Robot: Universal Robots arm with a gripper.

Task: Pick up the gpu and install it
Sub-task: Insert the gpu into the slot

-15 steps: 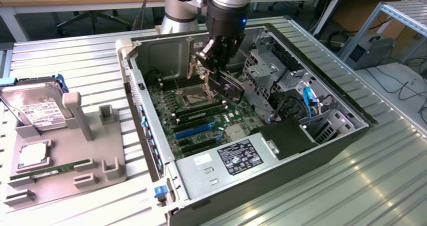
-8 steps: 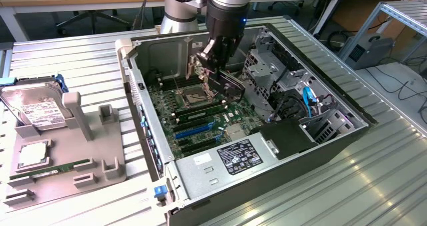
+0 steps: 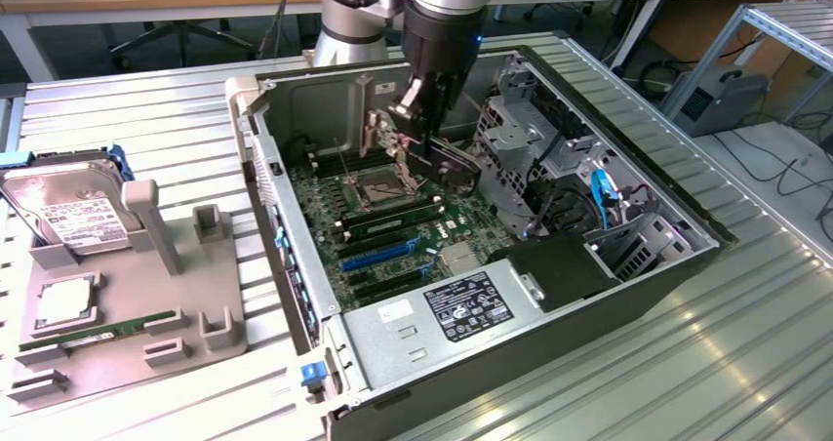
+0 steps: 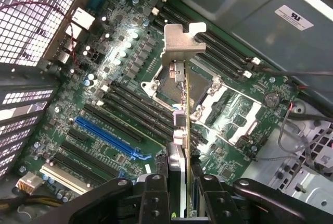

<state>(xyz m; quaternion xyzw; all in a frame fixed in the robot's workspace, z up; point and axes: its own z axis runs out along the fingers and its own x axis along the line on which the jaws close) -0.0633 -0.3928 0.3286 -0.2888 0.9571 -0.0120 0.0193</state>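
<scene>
My gripper (image 3: 419, 129) hangs inside the open computer case (image 3: 651, 265), shut on the gpu (image 3: 450, 163). I hold the card above the motherboard (image 3: 390, 217), over the CPU socket area, with its dark face towards the exterior camera. In the wrist view the gpu (image 4: 186, 104) shows edge-on between the fingers (image 4: 156, 195), and its silver end bracket (image 4: 183, 41) is at the far end. The blue expansion slot (image 4: 104, 136) lies on the board off to one side of the card; in the exterior view this blue slot (image 3: 371, 256) is nearer the camera than the card.
A silver power supply (image 3: 443, 319) fills the case's near corner, with drive cages (image 3: 521, 129) and a blue cable (image 3: 606, 192) at the exterior view's right. On the grey fixture (image 3: 131, 334) outside the case sit a hard drive (image 3: 72, 217), a CPU (image 3: 65, 302) and a RAM stick (image 3: 111, 329).
</scene>
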